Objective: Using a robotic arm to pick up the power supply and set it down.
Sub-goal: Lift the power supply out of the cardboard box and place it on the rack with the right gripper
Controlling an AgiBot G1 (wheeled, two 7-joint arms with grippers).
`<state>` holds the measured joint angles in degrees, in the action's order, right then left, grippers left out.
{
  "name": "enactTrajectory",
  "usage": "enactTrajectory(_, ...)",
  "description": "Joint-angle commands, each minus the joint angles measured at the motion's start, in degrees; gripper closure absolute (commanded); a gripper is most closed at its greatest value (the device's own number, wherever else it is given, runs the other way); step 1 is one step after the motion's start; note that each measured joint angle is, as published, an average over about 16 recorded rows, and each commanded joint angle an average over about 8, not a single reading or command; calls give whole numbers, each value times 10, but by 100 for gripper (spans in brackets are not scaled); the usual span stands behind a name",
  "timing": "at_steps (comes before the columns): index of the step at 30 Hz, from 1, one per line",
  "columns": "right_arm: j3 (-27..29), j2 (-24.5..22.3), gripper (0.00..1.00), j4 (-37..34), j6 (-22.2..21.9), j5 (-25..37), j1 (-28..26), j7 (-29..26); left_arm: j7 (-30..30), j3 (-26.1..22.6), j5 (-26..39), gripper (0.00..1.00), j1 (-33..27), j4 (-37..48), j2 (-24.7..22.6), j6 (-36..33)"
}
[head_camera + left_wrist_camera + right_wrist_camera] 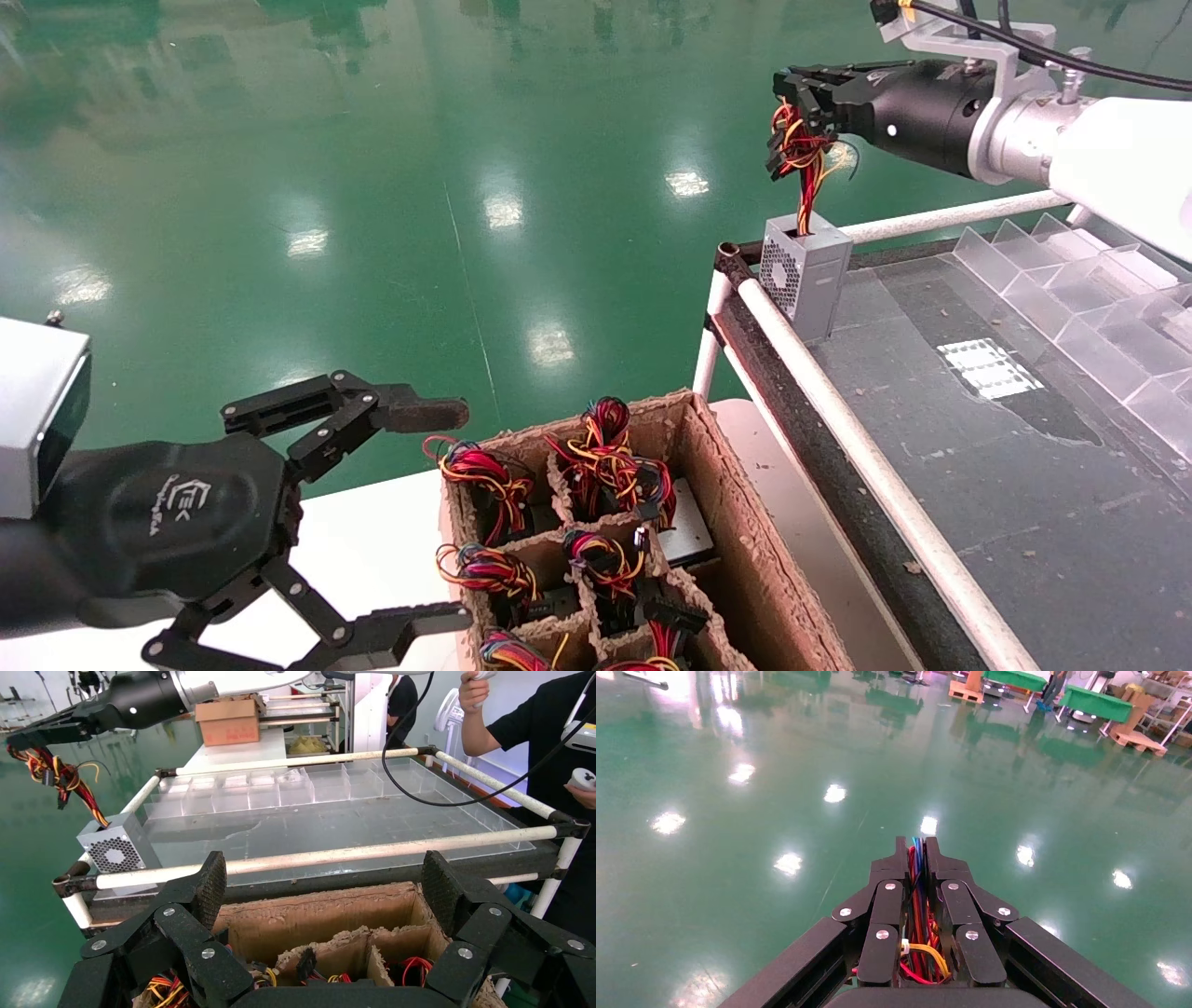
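At the conveyor table's (931, 391) corner edge, my right gripper (792, 102) pinches the power supply's (805, 275) wires; left gripper (410, 513) spread wide

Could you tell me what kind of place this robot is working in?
Probably a factory or warehouse hall: a glossy green floor, pallets and stacked boxes farther off, and a divided cardboard crate of wired units. The right gripper holds a power supply by its wires.

Below your right gripper (787, 116) the power supply (805, 275) stands on the table's (978, 466) corner; the divided carton (633, 540) sits beside your left gripper (424, 513).
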<state>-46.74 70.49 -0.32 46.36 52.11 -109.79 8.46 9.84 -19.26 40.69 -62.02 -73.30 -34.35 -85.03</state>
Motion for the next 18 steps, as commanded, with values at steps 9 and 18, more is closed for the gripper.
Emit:
enactTrajectory(9,0,6,100,2,-9,-1,3,1,0,0,0,0,0,0,0,0)
enactTrajectory(18,-1,4,7,2,-2,2,10,0,0,0,0,0,0,0,0,0)
